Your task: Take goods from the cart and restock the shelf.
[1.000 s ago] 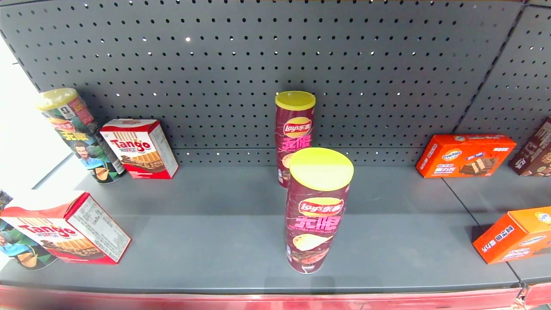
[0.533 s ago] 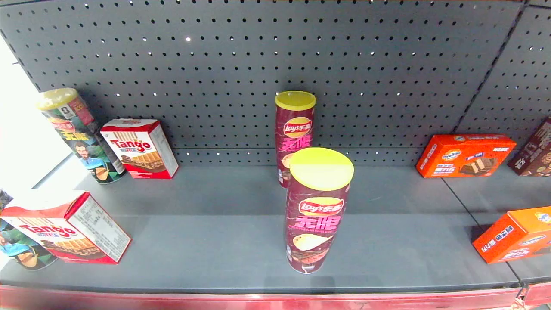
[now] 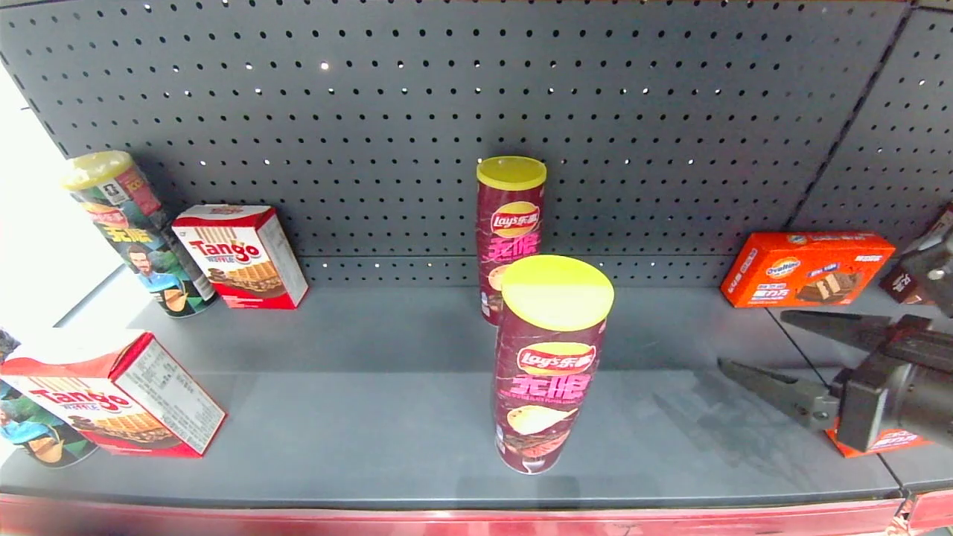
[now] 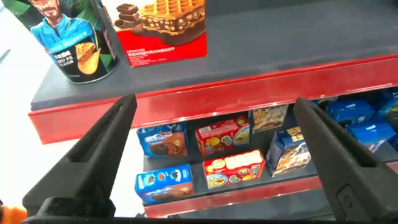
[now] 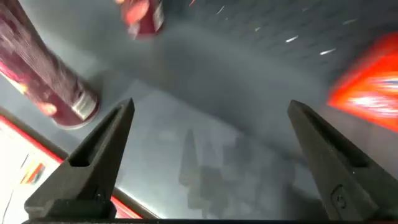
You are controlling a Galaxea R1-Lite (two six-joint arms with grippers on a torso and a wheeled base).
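Two maroon chip cans with yellow lids stand mid-shelf, the front can (image 3: 549,365) near the shelf's front edge and the rear can (image 3: 510,234) against the pegboard. My right gripper (image 3: 752,344) hangs open at the right over the grey shelf (image 3: 372,402), well to the right of the front can, with nothing between its fingers. In the right wrist view the front can (image 5: 43,68) and the rear can (image 5: 144,15) lie beyond its fingers (image 5: 93,162). My left gripper (image 4: 214,124) is open and empty, below the shelf's red front lip (image 4: 217,93).
Two red wafer boxes (image 3: 242,255) (image 3: 112,394) and two green cans (image 3: 138,231) sit at the left. Orange boxes (image 3: 808,268) lie at the right, one partly behind my right arm. Lower shelves with blue and red boxes (image 4: 227,134) lie beyond the left gripper.
My right gripper has come into the head view from the right edge, open, over the shelf. The cans and boxes have not moved.
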